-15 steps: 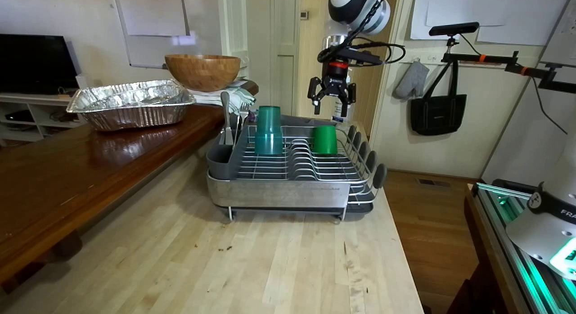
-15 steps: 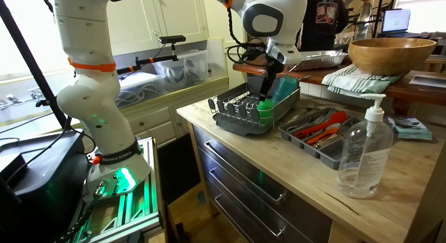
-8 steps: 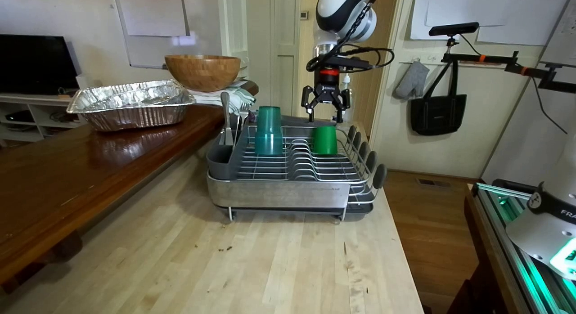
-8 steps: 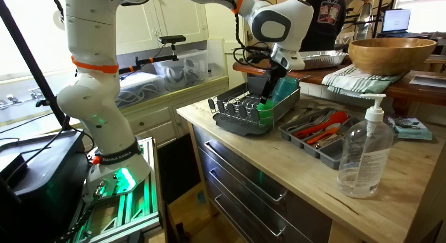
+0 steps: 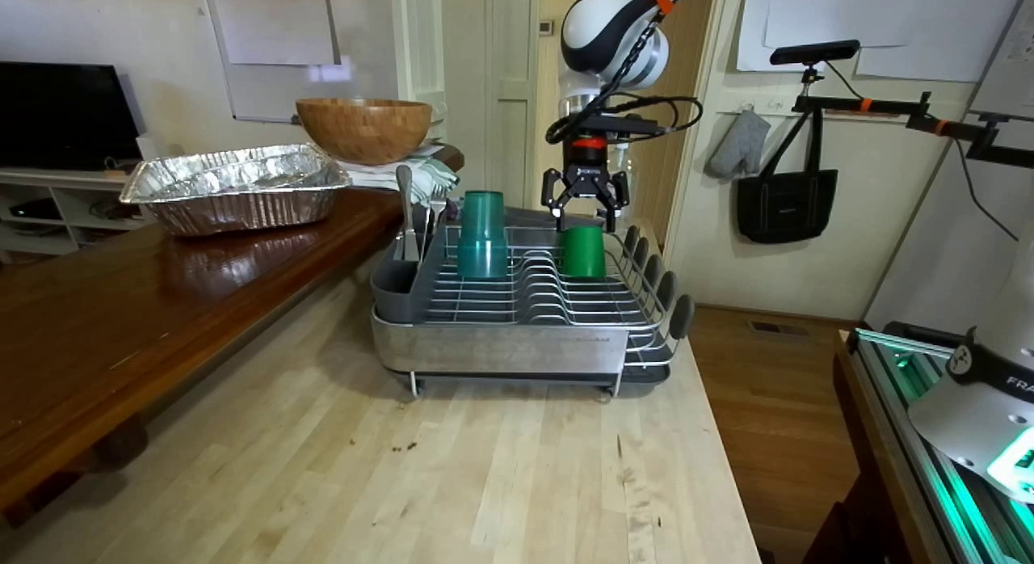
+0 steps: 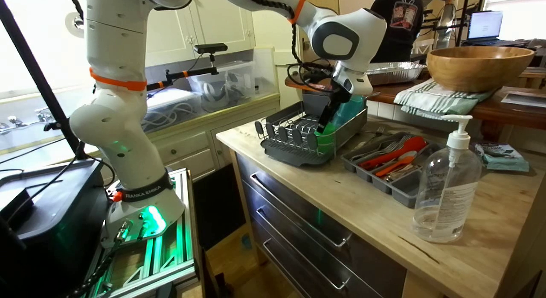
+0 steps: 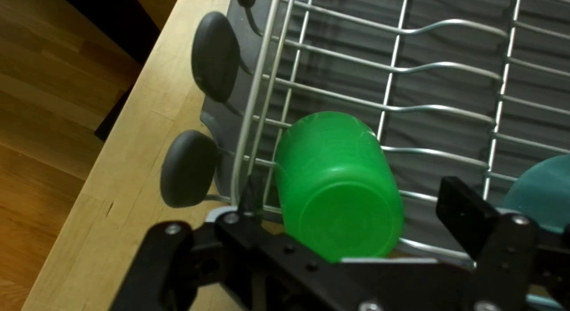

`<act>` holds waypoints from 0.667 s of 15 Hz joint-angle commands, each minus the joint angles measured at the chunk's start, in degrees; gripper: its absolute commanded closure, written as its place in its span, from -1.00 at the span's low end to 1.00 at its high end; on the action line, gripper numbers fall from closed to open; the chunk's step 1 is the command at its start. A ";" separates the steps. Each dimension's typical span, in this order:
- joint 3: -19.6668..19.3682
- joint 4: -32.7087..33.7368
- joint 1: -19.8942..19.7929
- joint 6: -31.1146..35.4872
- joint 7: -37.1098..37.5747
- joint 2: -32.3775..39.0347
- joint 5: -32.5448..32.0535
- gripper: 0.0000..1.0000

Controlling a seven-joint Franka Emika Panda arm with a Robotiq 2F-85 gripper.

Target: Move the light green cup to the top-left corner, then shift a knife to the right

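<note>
Compared with one second ago, the gripper (image 5: 585, 225) is hanging a little lower, and the light green cup (image 7: 336, 182) is standing upside down in the same place. The fingers (image 7: 465, 215) are standing spread wide apart, with the cup showing between them in the wrist view. Whether they are already reaching past the cup's upturned base is difficult to say from these angles.

The wire dish rack (image 5: 501, 350) under the fingers is carrying this cup near a corner, and a taller teal cup (image 5: 483, 241), standing past the finger at the right of the wrist view. Farther out on that side, the grey utensil holder (image 5: 394, 283) is keeping metal utensils (image 5: 406, 208) on end. Lower than the fingers and well apart from them, a grey cutlery tray (image 6: 409, 190) is holding a red utensil (image 6: 394, 154) and metal cutlery (image 6: 386, 147).

Past the finger at the left of the wrist view, grey paddles (image 7: 189, 168) are lining the rack's border, and just beyond them the edge of the wooden counter (image 7: 138, 132) is running. The gap from the cup to this finger is looking narrower than to the other.
</note>
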 commanded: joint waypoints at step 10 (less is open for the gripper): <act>0.44 1.94 1.59 -1.82 0.50 -1.86 -1.38 0.16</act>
